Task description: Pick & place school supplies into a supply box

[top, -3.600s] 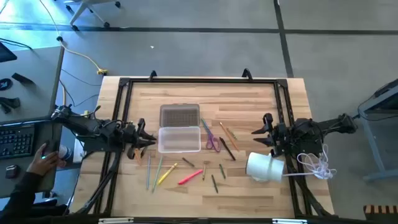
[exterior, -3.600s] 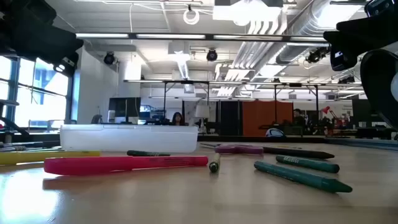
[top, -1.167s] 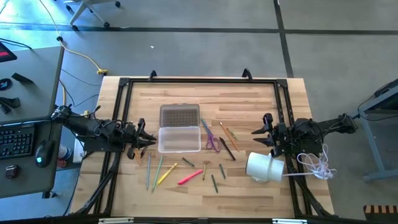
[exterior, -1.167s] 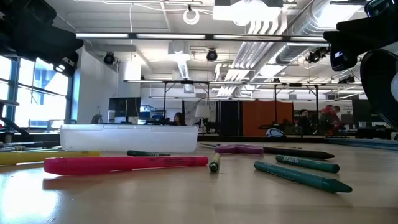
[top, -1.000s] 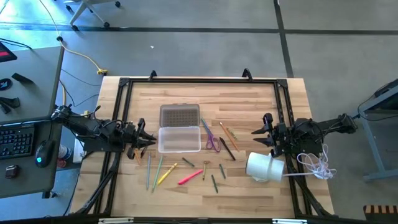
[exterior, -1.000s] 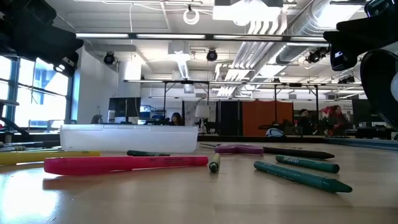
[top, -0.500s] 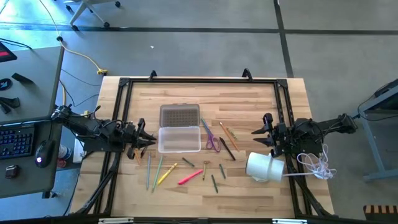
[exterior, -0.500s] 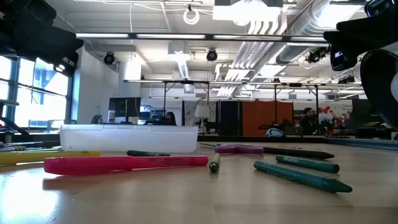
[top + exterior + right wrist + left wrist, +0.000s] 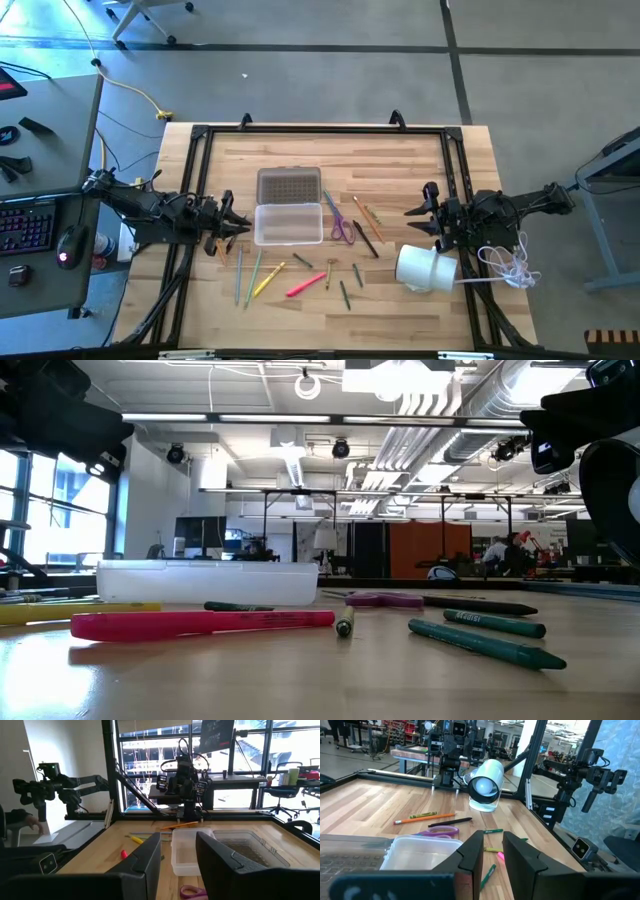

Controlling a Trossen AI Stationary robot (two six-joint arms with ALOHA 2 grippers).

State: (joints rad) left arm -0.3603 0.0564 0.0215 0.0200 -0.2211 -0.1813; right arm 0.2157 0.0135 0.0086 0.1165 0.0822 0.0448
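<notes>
High view is showing the supply box (image 9: 289,223) lying open mid-table, just beside the left gripper (image 9: 236,225), whose fingers are gaping, grasping nothing. Pens (image 9: 305,284) are lying scattered between it and the equally empty, parted right gripper (image 9: 412,221).

We see both of our dark six-joint arms lying low and level over the table edges, reaching inward from opposite sides. In the high view our left arm stretches in from the left edge of the frame, and its dark two-finger left gripper (image 9: 232,224) sits at left of centre, pointing right. Its fingers (image 9: 472,854) stand parted with a clear gap, holding nothing. Our right arm comes in from the right edge, and its dark two-finger right gripper (image 9: 421,217) sits at right of centre, pointing left. Its fingers (image 9: 147,855) are likewise spread apart and empty. The two grippers face each other, well apart.
</notes>
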